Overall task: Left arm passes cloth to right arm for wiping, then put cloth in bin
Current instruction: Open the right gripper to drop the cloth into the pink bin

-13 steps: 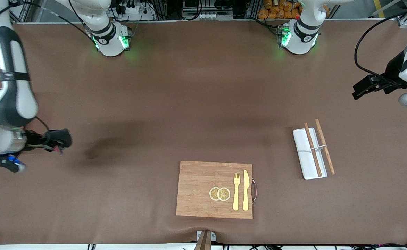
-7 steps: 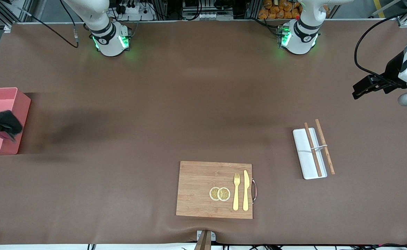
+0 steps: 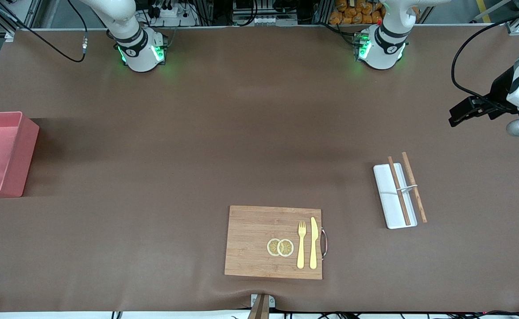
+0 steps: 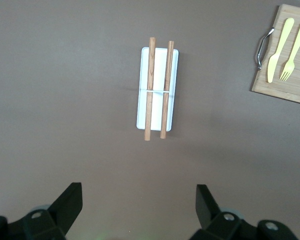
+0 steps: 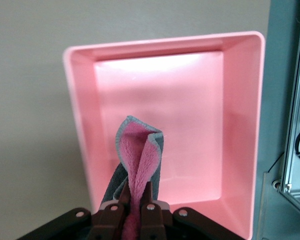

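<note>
The pink bin (image 3: 29, 150) stands at the right arm's end of the table. In the right wrist view the bin (image 5: 242, 130) lies right under my right gripper (image 5: 138, 194), which is shut on the cloth (image 5: 140, 150). The cloth is folded, pink pile inside and grey outside, and hangs over the bin's bare floor. In the front view this gripper is almost off the frame edge beside the bin. My left gripper (image 3: 462, 111) hovers open over the left arm's end of the table, and the left gripper (image 4: 137, 196) has nothing between its fingers.
A white tray (image 3: 385, 201) with two wooden sticks across it lies toward the left arm's end. A wooden cutting board (image 3: 250, 239) with two lemon slices, a fork and a knife sits near the front camera. The table's edge runs close beside the bin.
My right gripper has carried the cloth from over the bare table to over the bin, nearly leaving the front view. The left arm has stayed where it was.
</note>
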You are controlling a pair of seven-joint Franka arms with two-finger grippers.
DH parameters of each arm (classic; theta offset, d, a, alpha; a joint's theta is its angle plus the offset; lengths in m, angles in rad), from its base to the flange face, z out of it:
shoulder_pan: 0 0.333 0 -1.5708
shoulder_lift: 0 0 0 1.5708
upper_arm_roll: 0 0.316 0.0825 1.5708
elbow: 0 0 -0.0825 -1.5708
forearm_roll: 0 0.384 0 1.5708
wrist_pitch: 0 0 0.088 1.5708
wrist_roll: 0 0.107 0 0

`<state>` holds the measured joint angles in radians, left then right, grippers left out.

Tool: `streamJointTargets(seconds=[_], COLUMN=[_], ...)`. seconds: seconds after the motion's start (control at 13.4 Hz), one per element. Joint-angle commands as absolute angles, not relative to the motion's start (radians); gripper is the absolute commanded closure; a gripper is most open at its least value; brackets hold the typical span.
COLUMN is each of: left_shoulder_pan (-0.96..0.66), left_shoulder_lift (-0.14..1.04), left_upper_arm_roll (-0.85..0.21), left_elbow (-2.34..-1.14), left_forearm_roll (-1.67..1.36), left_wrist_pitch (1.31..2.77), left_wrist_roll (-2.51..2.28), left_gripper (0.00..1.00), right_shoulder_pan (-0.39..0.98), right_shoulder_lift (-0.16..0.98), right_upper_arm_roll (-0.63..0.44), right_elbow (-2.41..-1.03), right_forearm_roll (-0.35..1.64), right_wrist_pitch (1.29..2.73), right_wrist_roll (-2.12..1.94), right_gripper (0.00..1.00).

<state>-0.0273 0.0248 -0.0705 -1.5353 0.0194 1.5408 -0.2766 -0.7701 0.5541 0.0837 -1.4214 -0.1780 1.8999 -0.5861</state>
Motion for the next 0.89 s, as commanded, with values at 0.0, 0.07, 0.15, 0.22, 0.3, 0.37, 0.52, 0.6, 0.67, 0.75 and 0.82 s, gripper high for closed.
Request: streamJointTargets(seconds=[0.0, 0.07, 0.15, 0.22, 0.3, 0.37, 0.52, 0.6, 0.67, 0.75, 0.82], left_shoulder_pan=[-0.025, -0.025, -0.025, -0.025, -0.025, -0.025, -0.025, -0.025, -0.025, -0.025, -0.025], left_shoulder_lift=[-0.008, -0.008, -0.008, -0.008, -0.006, -0.006, -0.008, -0.008, -0.006, -0.008, -0.008], left_upper_arm_roll=[-0.067, -0.067, -0.067, -0.067, -0.067, -0.067, -0.067, -0.067, -0.067, -0.067, -0.067], left_elbow=[-1.568, -1.569, -1.569, -1.569, -1.569, -1.569, -1.569, -1.569, -1.569, -1.569, -1.571], left_forearm_roll=[0.005, 0.005, 0.005, 0.005, 0.005, 0.005, 0.005, 0.005, 0.005, 0.005, 0.005], left_wrist_pitch=[1.554, 1.554, 1.554, 1.554, 1.554, 1.554, 1.554, 1.554, 1.554, 1.554, 1.554], left_wrist_roll=[-0.264, -0.264, -0.264, -0.264, -0.264, -0.264, -0.264, -0.264, -0.264, -0.264, -0.264], left_gripper=[0.0, 0.0, 0.0, 0.0, 0.0, 0.0, 0.0, 0.0, 0.0, 0.0, 0.0], right_shoulder_pan=[-0.83, -0.834, -0.834, -0.834, -0.833, -0.834, -0.839, -0.838, -0.828, -0.821, -0.819], right_shoulder_lift=[0.65, 0.675, 0.698, 0.709, 0.707, 0.707, 0.703, 0.698, 0.692, 0.686, 0.666], right_upper_arm_roll=[0.109, 0.109, 0.107, 0.107, 0.107, 0.107, 0.109, 0.109, 0.109, 0.11, 0.115], right_elbow=[-1.402, -1.402, -1.404, -1.405, -1.405, -1.405, -1.404, -1.404, -1.402, -1.401, -1.397], right_forearm_roll=[-0.199, -0.199, -0.199, -0.199, -0.199, -0.199, -0.198, -0.198, -0.196, -0.192, -0.192], right_wrist_pitch=[2.015, 2.06, 2.094, 2.105, 2.105, 2.103, 2.097, 2.094, 2.083, 2.059, 2.019], right_wrist_roll=[-0.624, -0.63, -0.627, -0.626, -0.624, -0.627, -0.626, -0.623, -0.617, -0.614, -0.614], right_gripper=[1.0, 1.0, 0.92, 0.61, 0.07, 0.0, 0.0, 0.0, 0.0, 0.0, 0.0])
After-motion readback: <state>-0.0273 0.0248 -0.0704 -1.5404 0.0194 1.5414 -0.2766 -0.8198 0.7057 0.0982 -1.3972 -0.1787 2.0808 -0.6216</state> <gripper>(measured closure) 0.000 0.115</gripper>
